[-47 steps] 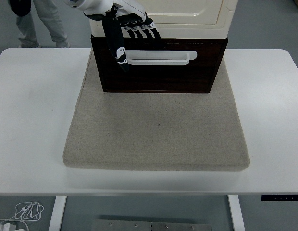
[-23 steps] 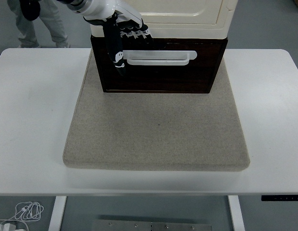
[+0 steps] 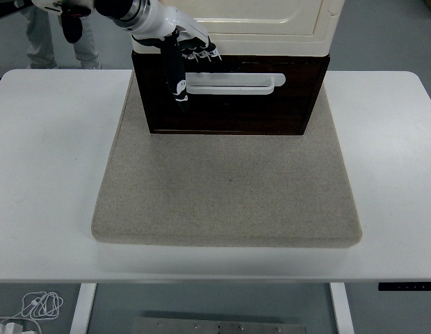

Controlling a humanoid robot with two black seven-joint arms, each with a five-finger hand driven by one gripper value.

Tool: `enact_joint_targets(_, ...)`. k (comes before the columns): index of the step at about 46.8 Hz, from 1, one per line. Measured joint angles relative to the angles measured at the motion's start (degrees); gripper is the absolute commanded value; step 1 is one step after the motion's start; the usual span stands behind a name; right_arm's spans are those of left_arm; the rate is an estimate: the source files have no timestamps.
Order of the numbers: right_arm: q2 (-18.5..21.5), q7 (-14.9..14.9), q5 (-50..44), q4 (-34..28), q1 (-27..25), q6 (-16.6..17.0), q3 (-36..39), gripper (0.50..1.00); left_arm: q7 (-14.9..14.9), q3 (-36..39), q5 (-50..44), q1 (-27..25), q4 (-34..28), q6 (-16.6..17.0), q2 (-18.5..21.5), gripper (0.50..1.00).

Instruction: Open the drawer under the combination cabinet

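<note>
A cream combination cabinet stands at the back of a grey mat, with a dark brown drawer under it. The drawer front carries a long white handle. My left hand reaches in from the upper left to the drawer's top left corner. Its open fingers hover in front of the top edge of the drawer front, and the thumb hangs down the front across the handle's left end. My right arm is out of view.
The grey felt mat covers the middle of the white table and extends in front of the drawer. A person's legs show behind the table at top left. Cables lie on the floor at bottom left.
My left forearm has swung out toward the left edge. The hand has shifted slightly right and down along the drawer front. The drawer itself has not visibly moved.
</note>
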Motion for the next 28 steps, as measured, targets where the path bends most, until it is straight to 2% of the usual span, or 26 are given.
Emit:
enact_joint_targets(12, 0.0, 0.0, 0.0, 0.0, 0.0, 0.0, 0.0, 0.926, 0.0, -0.4, -0.5, 1.5, 0.2, 2.2, -2.5, 1.0)
enact_joint_targets(28, 0.0, 0.0, 0.0, 0.0, 0.0, 0.0, 0.0, 0.926, 0.0, -0.4, -0.5, 1.8, 1.8, 3.5, -3.3, 1.0)
